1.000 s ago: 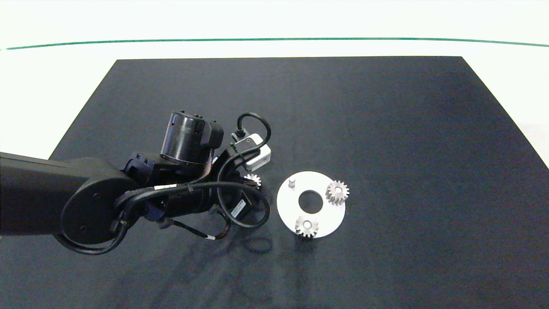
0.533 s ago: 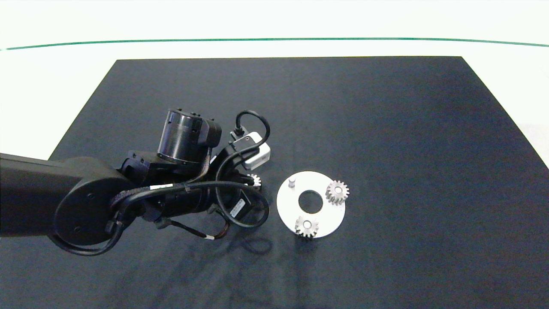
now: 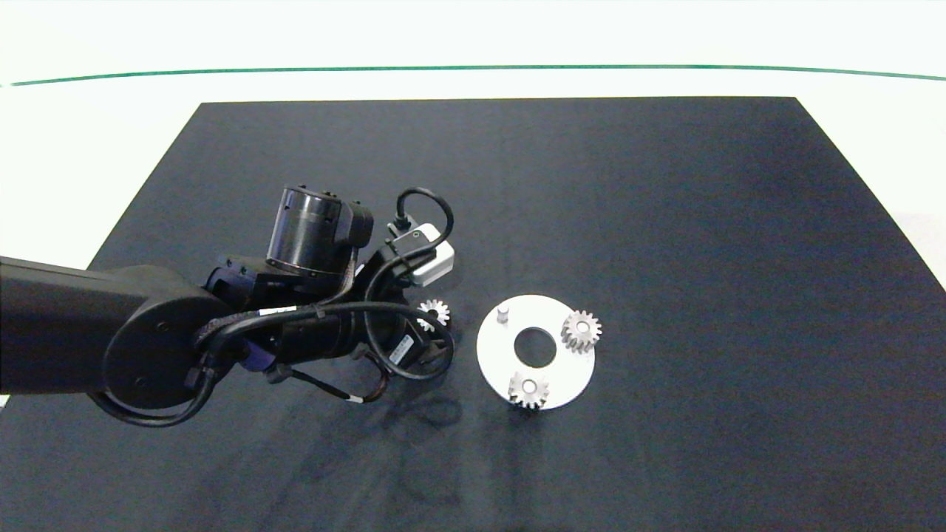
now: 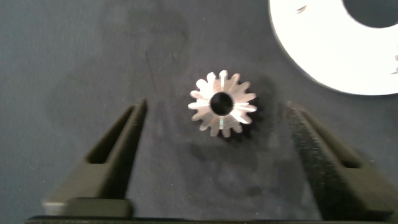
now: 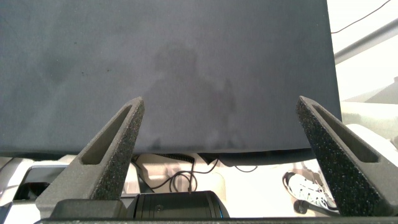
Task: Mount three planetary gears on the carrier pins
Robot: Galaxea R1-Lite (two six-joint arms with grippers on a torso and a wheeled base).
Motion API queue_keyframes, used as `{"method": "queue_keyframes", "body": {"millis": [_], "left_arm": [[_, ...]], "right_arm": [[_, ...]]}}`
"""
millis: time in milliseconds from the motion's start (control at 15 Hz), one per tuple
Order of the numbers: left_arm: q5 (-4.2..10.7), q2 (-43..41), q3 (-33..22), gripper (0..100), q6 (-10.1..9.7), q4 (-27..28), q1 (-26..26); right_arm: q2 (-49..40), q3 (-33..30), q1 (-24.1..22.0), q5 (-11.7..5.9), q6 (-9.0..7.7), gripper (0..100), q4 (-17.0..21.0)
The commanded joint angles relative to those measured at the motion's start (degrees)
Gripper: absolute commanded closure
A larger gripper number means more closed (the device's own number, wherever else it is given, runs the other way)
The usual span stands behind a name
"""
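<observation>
With its fingers spread wide either side of the loose gear (image 4: 222, 111), the left end effector (image 4: 217, 143) grips nothing yet; closing off-centre could skid the gear across the tabletop (image 3: 665, 222). The wrist view shows that gap, which the arm hides in the head view; there, just right of centre, the disc (image 3: 491, 355) carries two gears (image 3: 582, 330) and one bare pin (image 3: 503, 312). The right end effector (image 5: 221, 155) hangs open, away from the work.

You've got a bright, shiny metal gear (image 4: 222, 111) lying on matt black cloth (image 3: 665, 222) with a faint weave. The disc (image 3: 494, 355) looks smooth, flat white. Those gripper fingers (image 4: 115, 162) show a coarse, grainy grey foam.
</observation>
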Motion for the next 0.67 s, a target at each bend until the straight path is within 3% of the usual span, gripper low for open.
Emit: {"method": "queue_keyframes", "body": {"millis": [67,400,667], "left_arm": [[-0.01,0.6,0.1,0,0.15,0.0,0.7],[-0.1,1.3,0.5,1,-0.29,0.0,0.6],[-0.1,1.8,0.6,8,-0.37,0.0,0.7]], "right_arm": [[0.0,0.0,0.0,-0.05,-0.06,0,0.2],[0.0,0.1,0.0,0.03,0.03,0,0.2],[0.1,0.1,0.0,-0.05,0.11,0,0.2]]}}
